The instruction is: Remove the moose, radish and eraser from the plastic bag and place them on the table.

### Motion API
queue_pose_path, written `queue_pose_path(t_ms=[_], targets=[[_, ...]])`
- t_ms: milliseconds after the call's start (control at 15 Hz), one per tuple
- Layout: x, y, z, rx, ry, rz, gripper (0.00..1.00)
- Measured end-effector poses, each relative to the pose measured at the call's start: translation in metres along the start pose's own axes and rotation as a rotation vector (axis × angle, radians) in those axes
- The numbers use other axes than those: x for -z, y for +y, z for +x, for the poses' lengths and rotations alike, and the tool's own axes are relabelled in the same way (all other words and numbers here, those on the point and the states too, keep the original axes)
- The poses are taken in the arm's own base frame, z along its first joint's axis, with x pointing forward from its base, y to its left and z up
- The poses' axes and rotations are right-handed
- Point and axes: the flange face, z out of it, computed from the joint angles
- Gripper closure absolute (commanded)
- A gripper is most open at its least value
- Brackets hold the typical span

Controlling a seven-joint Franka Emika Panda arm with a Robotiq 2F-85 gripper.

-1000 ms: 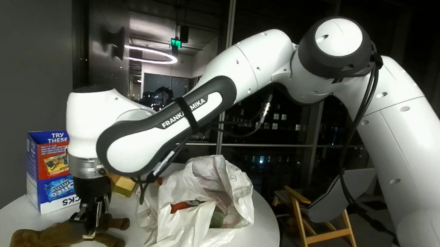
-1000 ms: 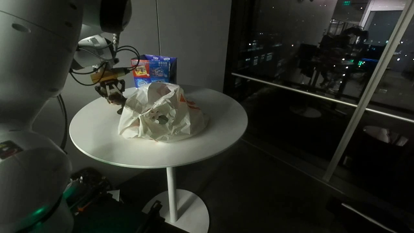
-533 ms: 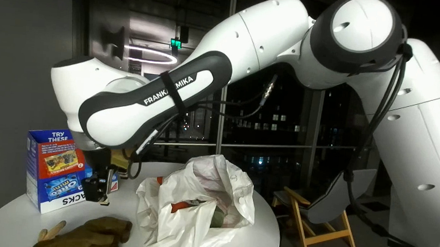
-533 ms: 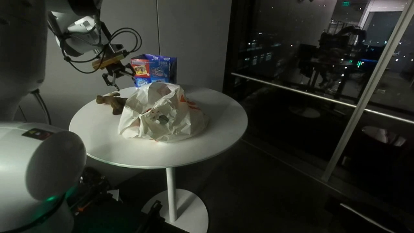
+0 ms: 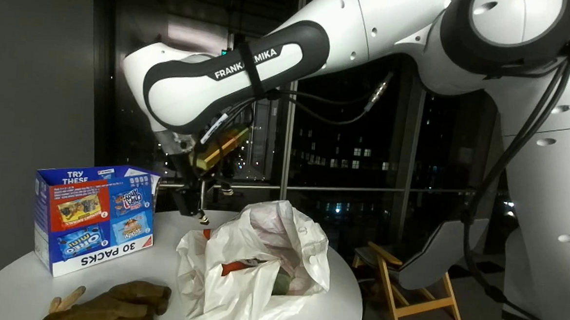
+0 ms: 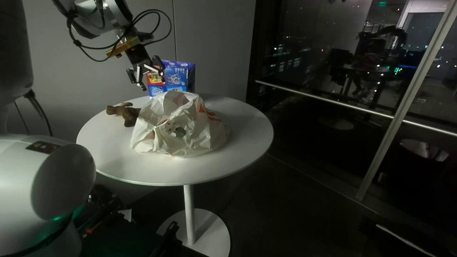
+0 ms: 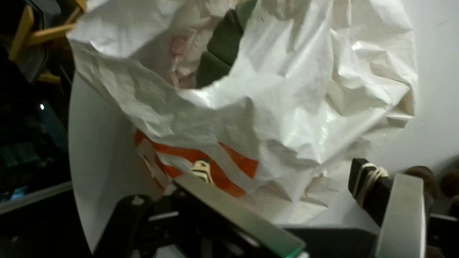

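In an exterior view, a white plastic bag [image 6: 192, 126] lies near the middle of the round white tabletop [image 6: 246, 142]. A brown plush moose [image 6: 125, 112] lies toward the left edge, just beside the bag and partly behind it. Behind the bag, near the far edge, stands a blue rectangular cardboard box [image 6: 175, 76], the black two-fingered metal gripper [image 6: 152, 82] hanging before it. A rounded green object [image 7: 224, 46] lies in the bag.
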Motion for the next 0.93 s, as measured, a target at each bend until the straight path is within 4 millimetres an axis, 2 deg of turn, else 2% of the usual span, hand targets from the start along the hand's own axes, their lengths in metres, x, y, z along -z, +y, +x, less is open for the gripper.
queue_pose_path(t_ms=[200, 533, 733, 933], targets=[[-0.014, 0.042, -0.026, -0.124, -0.123, 0.014, 0.0], [-0.053, 0.093, -0.073, -0.296, -0.343, 0.104, 0.0], [-0.088, 0.102, -0.088, -0.354, -0.441, 0.136, 0.0], [-0.128, 0.096, -0.09, -0.421, -0.495, 0.117, 0.0]])
